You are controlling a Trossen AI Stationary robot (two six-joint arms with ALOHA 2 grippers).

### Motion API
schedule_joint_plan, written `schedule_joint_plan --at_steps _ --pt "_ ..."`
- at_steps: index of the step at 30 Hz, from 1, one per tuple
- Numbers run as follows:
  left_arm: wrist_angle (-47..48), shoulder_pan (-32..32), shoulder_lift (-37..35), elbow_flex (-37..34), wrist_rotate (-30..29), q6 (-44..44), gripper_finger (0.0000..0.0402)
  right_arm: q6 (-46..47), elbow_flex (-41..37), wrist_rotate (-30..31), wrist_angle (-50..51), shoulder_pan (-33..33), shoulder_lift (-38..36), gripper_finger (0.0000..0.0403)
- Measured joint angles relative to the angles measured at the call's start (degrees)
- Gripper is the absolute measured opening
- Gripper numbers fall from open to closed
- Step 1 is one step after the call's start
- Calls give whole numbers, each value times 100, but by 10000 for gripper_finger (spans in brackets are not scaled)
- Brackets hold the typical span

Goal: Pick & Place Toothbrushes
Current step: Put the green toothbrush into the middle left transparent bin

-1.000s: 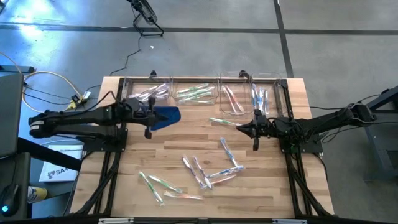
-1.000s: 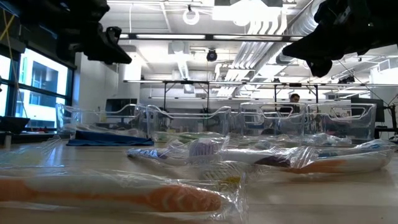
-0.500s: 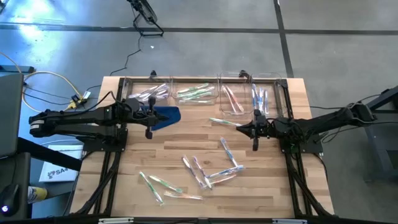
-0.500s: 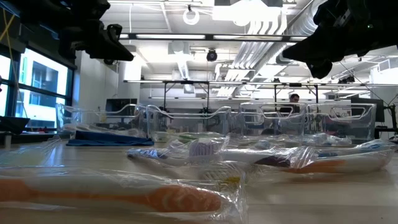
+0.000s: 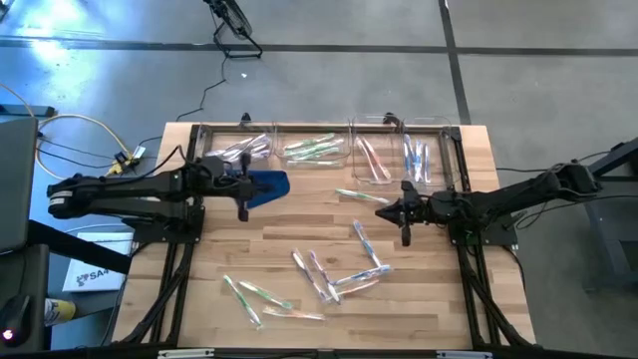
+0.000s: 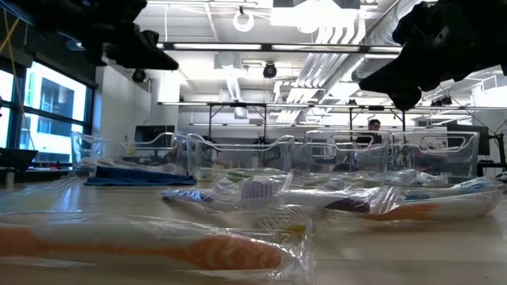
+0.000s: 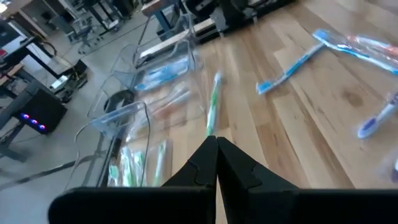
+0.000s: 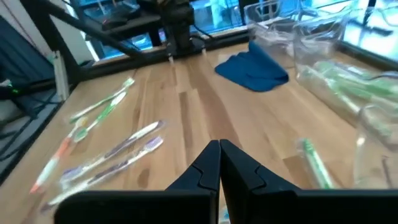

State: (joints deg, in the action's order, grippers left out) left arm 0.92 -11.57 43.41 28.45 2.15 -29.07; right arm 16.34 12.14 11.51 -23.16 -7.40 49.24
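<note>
Both arms reach inward above the table, left claw and right claw closed, empty.

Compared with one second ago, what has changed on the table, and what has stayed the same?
The right gripper moved down a little, beside the green toothbrush lying loose by the bins. The left gripper edged slightly forward over the blue cloth. Both stayed shut and empty; nothing was picked up or released. The toothbrushes on the table kept their places.
</note>
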Motion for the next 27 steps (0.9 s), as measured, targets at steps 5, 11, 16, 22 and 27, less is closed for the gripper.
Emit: schedule_joint_plan --at_steps 5,11,16,22,27 --pt "-422 -2 711 2 -8 -1 39 362 0 -235 -340 1 17 2" --pt "-1619 -2 1819 59 -20 106 96 82 0 -907 -724 -117 4 2" --pt "-1699 -4 2560 590 -22 82 106 -180 0 -598 -927 -283 -7 2" --pt "-1634 -4 3051 1110 -29 -259 104 -17 2 273 -624 -321 -7 2" --pt "-1633 -4 3076 1204 -43 -263 103 1263 0 1216 1046 -321 -7 2"
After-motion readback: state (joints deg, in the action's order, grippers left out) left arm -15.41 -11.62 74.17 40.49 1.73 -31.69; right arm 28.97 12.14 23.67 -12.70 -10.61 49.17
